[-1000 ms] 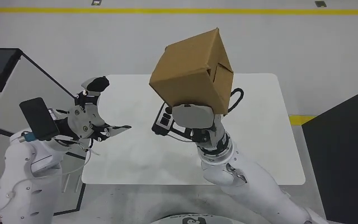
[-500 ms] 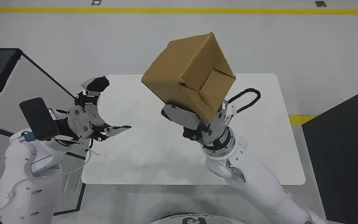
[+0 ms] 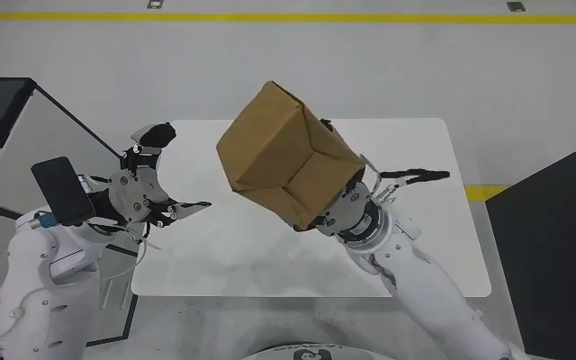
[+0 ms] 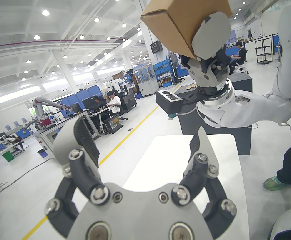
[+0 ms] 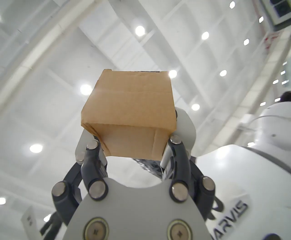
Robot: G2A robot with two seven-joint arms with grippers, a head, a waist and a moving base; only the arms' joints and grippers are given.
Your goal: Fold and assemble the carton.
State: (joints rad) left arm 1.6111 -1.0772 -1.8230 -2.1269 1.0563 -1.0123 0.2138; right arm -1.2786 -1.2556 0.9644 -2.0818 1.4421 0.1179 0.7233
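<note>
My carton (image 3: 283, 157) is up in the air over the middle of the white table (image 3: 423, 153). It is tipped, with one corner toward the top camera. It looks about as wide as it is long. The right gripper (image 5: 134, 145) points up and squeezes its lower end. The left gripper (image 3: 184, 171) hangs wide open at the table's left edge.

Cropped and hidden areas
The carton (image 4: 181, 20) is cut off at the upper edge, left wrist view; underside hidden in top view.
</note>
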